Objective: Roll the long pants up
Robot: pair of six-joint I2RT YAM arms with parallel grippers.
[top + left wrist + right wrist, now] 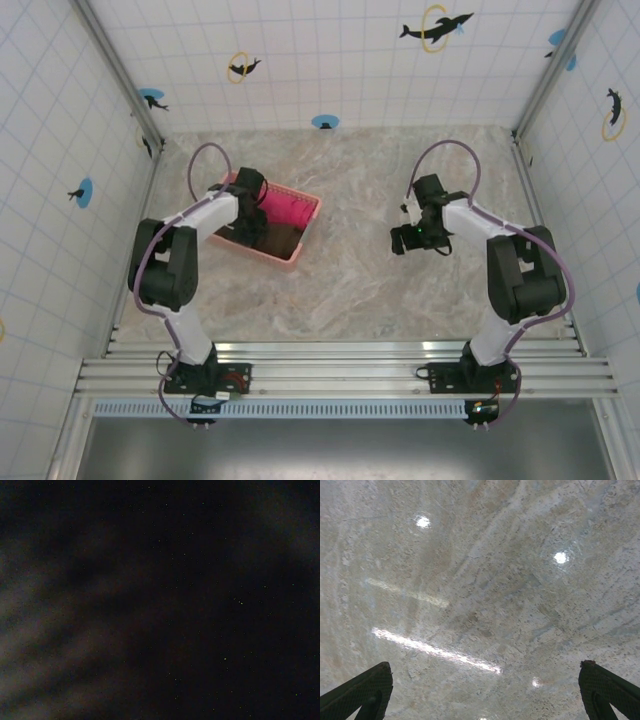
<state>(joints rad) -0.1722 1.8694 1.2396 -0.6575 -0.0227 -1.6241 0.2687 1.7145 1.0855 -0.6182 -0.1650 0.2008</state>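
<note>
Bunched in the near part of a pink basket [311,227]: the dark brown long pants [281,240], touching a bright pink cloth [285,208] heaped toward the far part. Basket set on the left half of a marbled surface [350,290], at a slant to the edges. Reaching down into that basket from the near left, the left hand [250,220], low over the seam where pants and pink cloth meet; impossible to tell from above whether open or closed. From the left wrist, almost black, with dim blurred folds pressed close to the lens and nothing sharp enough to name. Over on the right half, well apart from the basket, the right hand [412,240] hanging above bare surface [480,580], gripping nothing. Seen from the right wrist, that hand [484,664] spread wide, dark fingers [365,690] at the two lower corners. Around the back and sides, tiled walls [330,60] printed with small dark dolphins [436,27] and rings.
</note>
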